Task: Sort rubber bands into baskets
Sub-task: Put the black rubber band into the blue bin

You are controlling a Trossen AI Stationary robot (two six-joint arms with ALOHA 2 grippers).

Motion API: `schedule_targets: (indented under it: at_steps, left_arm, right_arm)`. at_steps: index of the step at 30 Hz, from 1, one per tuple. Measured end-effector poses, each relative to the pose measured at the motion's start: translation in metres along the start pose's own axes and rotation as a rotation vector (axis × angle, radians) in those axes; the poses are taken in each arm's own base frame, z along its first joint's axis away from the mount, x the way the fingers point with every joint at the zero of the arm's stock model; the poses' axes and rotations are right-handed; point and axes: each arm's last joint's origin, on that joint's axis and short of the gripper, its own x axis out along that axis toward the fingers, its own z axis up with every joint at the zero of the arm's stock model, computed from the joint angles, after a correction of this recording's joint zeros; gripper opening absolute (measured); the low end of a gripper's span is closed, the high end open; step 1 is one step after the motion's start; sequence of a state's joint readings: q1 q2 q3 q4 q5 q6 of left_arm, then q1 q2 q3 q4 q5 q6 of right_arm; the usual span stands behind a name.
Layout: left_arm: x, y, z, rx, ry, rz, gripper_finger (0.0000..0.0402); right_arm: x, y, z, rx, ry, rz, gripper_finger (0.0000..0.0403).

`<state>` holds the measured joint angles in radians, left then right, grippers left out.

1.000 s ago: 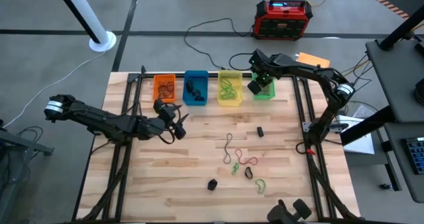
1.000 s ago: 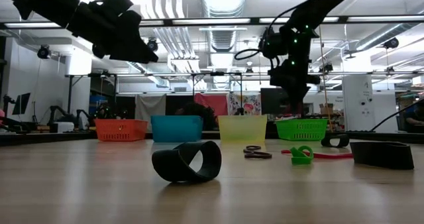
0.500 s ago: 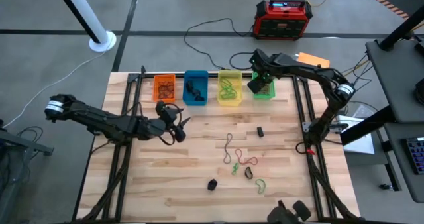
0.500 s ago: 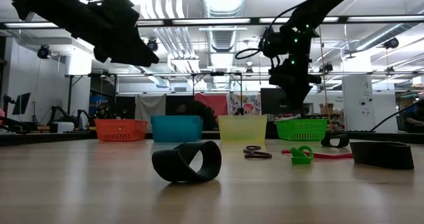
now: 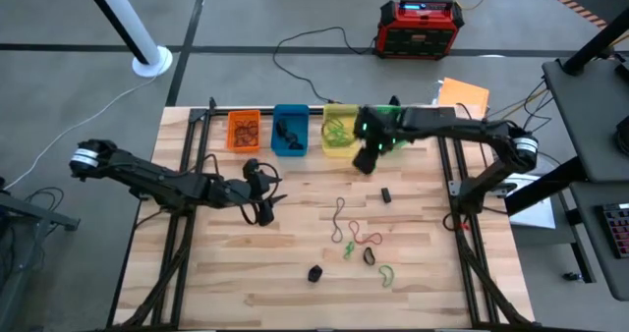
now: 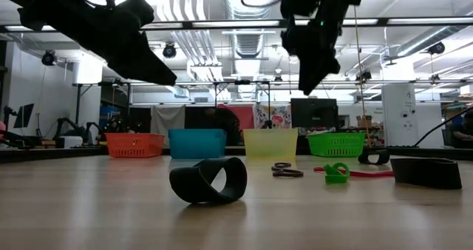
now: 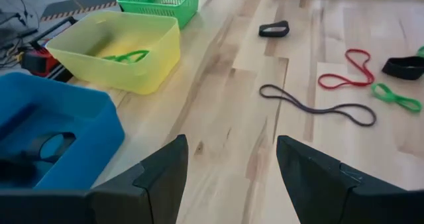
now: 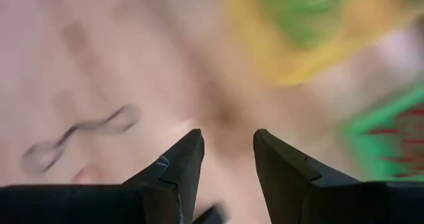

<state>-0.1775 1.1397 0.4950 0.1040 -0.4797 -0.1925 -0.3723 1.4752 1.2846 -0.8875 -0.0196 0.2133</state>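
Four baskets stand in a row at the far edge: orange [image 5: 244, 131], blue [image 5: 289, 131], yellow [image 5: 338, 133] and green [image 5: 395, 141]. Loose rubber bands lie on the wood right of centre: a dark loop [image 5: 339, 218], a red one [image 5: 371, 239], green ones [image 5: 386, 273] and small black ones [image 5: 314, 272]. My right gripper [image 5: 365, 162] hangs open and empty above the table, just near of the gap between the yellow and green baskets. My left gripper [image 5: 263, 200] is open over bare wood, near of the blue basket, with nothing between its fingers [image 7: 159, 174].
A wide black band [image 6: 209, 180] stands on edge close to the near side. A red-black box [image 5: 421, 27] and cables lie on the floor beyond the table. Bare wood stretches along the left and near parts of the table [image 5: 236, 273].
My right gripper has left its place above the green basket, going up and toward the table's left and near edge, and now hangs by the yellow basket's near right corner. My left gripper has crept a little toward the near right, toward the loose bands.
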Motion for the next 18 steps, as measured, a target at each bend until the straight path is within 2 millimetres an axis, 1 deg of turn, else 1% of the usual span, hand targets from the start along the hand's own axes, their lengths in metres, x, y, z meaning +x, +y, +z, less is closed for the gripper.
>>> schedule_targets:
  at_steps: [2, 4, 8, 12, 18]
  left_arm:
    - [0.001, 0.000, 0.000, 0.000, 0.001, 0.002, 0.0214]
    - [0.002, -0.001, -0.001, 0.000, 0.000, 0.001, 0.0214]
    - [0.004, -0.001, -0.002, 0.002, 0.004, 0.002, 0.0214]
    - [0.004, -0.002, -0.001, 0.008, 0.000, 0.009, 0.0214]
    - [0.004, -0.002, 0.002, 0.054, -0.032, 0.005, 0.0214]
  right_arm:
    - [0.000, 0.021, -0.008, -0.041, 0.038, 0.047, 0.0128]
    - [-0.001, 0.036, -0.018, -0.044, 0.100, 0.080, 0.0129]
    - [0.002, 0.054, -0.037, -0.004, 0.235, 0.061, 0.0139]
    - [0.013, 0.056, -0.055, 0.064, 0.325, 0.011, 0.0155]
    - [0.042, 0.044, -0.084, 0.174, 0.410, -0.065, 0.0180]
